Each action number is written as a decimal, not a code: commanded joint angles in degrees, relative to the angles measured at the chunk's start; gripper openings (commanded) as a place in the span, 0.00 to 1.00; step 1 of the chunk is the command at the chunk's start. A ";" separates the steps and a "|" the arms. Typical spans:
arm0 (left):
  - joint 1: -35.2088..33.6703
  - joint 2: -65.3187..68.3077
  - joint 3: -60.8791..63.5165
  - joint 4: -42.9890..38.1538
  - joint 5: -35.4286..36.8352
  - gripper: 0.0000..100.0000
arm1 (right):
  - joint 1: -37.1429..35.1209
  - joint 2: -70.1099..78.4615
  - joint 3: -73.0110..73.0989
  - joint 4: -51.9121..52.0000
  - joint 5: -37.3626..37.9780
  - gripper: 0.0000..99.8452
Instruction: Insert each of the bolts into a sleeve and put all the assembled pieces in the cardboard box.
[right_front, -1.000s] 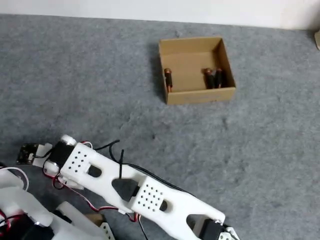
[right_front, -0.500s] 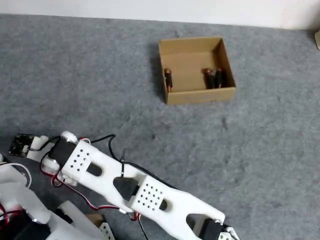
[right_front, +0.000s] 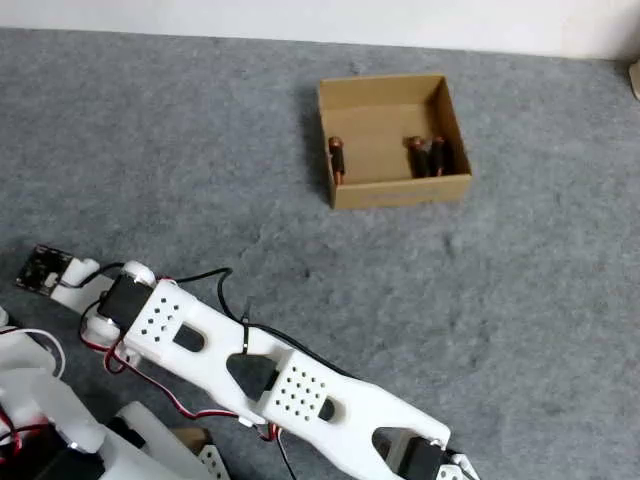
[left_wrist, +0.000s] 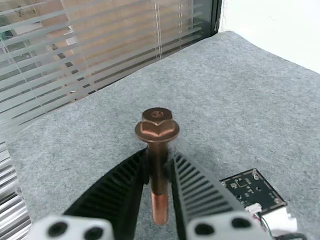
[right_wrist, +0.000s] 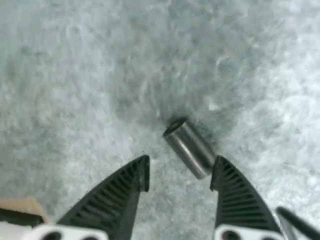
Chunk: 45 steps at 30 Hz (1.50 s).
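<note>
My left gripper (left_wrist: 159, 161) is shut on the shank of a copper-coloured bolt (left_wrist: 157, 126), held upright with its hex head on top. A dark metal sleeve (right_wrist: 189, 147) lies on its side on the grey mat. My right gripper (right_wrist: 181, 167) is open just over it, one finger close beside the sleeve's end. The cardboard box (right_front: 400, 192) stands at the far middle of the table. Inside it lie three assembled pieces: one (right_front: 336, 158) by the left wall and two (right_front: 428, 156) side by side at the right.
The long white right arm (right_front: 270, 385) stretches across the near part of the table toward the left, its camera board (right_front: 45, 268) at the tip. The left arm (right_front: 35, 405) sits at the near left corner. Grey mat (right_front: 480, 320) covers the table.
The right arm's wrist end with the camera board has swung left and a little farther from the near edge. The box and its pieces have not moved.
</note>
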 joint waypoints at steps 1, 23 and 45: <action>1.27 0.31 -0.31 -0.88 0.44 0.00 | 1.01 -1.89 -1.71 -2.42 4.40 0.19; 1.27 0.31 -0.22 -0.70 0.44 0.00 | 1.10 6.99 1.01 -3.47 10.55 0.01; 19.30 0.92 1.10 -7.65 0.18 0.00 | 21.14 -20.97 -16.75 6.99 5.71 0.01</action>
